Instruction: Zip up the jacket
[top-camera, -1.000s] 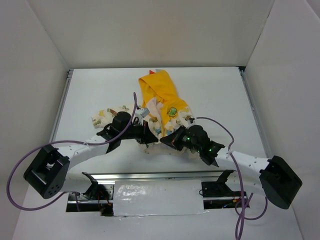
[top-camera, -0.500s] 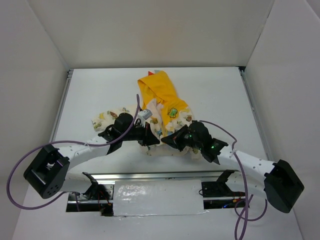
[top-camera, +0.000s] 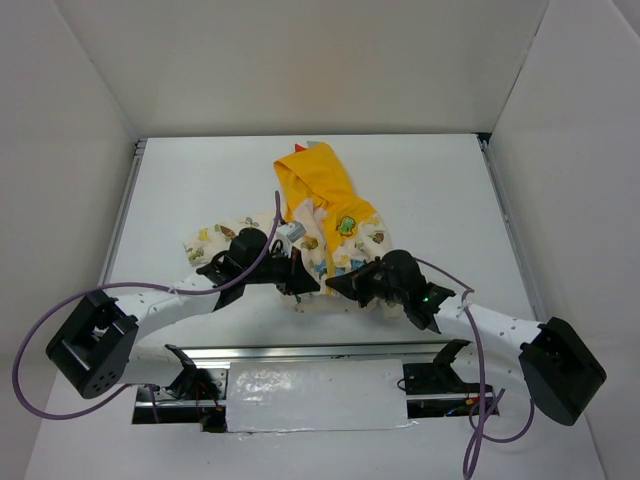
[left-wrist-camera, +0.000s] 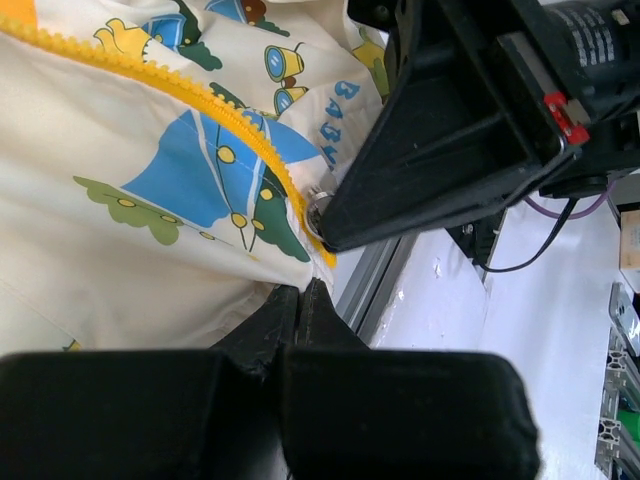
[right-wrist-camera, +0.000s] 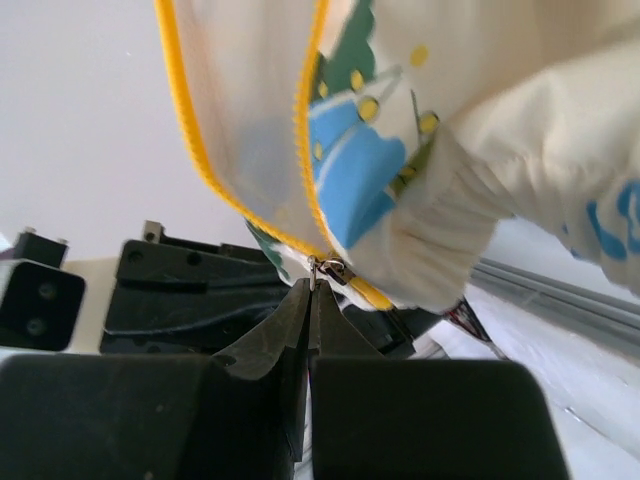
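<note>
The jacket (top-camera: 340, 225) lies at the table's middle, cream with cartoon prints, its yellow hood (top-camera: 315, 178) pointing to the far side. At its near hem my two grippers meet. My left gripper (top-camera: 308, 287) is shut on the cream hem (left-wrist-camera: 285, 270) just below the zipper's bottom end. My right gripper (top-camera: 334, 284) is shut on the small metal zipper pull (right-wrist-camera: 318, 268), which sits at the low end of the yellow zipper teeth (right-wrist-camera: 305, 130). In the left wrist view the pull (left-wrist-camera: 318, 203) shows against the right gripper's black finger (left-wrist-camera: 440, 150). Above the slider the two rows of teeth stand apart.
A metal rail (top-camera: 300, 352) runs along the near table edge under the grippers, with a plastic-covered panel (top-camera: 315, 395) in front of it. White walls close the left, right and far sides. Purple cables (top-camera: 30, 345) loop beside both arms.
The right arm's wrist has turned, with its gripper staying almost in place. Both grippers stay shut; the left arm has barely moved.
</note>
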